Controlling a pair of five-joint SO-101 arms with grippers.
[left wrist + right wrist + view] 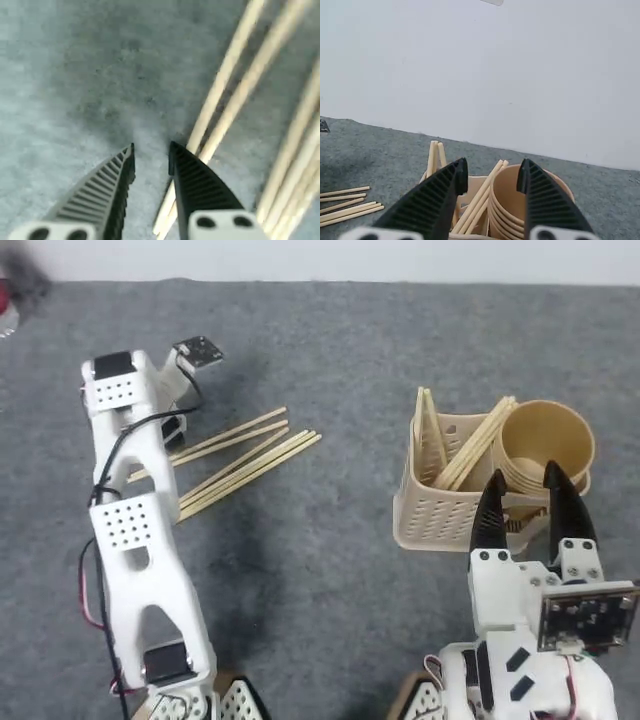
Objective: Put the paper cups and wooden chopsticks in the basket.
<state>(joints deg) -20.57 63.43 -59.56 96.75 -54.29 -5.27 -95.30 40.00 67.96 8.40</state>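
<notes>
On the bench [340, 360]: cream basket [430, 515], the landmark.
Inside basket: stacked paper cups [545, 445] and several leaning chopsticks [475, 445].
Loose chopsticks [250, 460]: flat, well apart from basket, on the left arm's side.
Left pincer [150, 147]: part shut, empty, one finger over loose chopsticks' ends.
Right pincer [522, 485]: spread, empty, above basket's near wall.

paper cups [546, 443] and chopsticks [478, 445] in basket [435, 515], loose chopsticks [250, 455] on mat [330, 340] well left
</notes>
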